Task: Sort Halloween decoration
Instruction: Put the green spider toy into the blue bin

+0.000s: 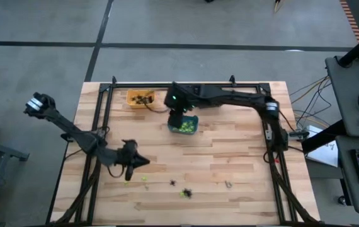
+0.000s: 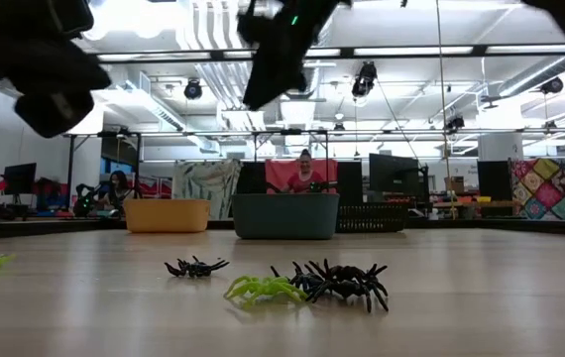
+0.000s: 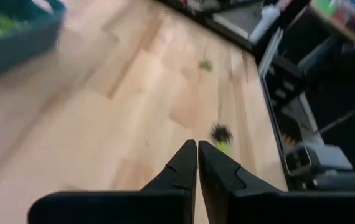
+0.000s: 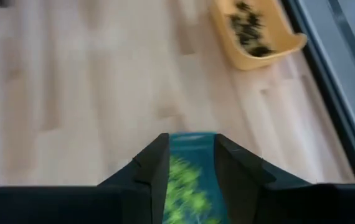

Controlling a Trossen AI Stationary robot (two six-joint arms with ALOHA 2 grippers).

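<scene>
I read this as drop-off: right gripper (image 4: 185, 163) over the teal plastic bin (image 1: 184, 124), fingers parted, empty. Left gripper (image 3: 197, 163) pinched shut, empty. Next: loose plastic spiders (image 1: 186, 193) on the counter, well clear of that bin.

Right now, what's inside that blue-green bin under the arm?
The teal bin holds a heap of lime green spiders. The right gripper hangs over one end with fingers apart, hiding whatever lies beneath it.

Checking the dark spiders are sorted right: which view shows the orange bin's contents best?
The right wrist view: the orange bin lies open, dark pieces inside. The high view shows it small; the low view only its wall; the left wrist view misses it.
</scene>
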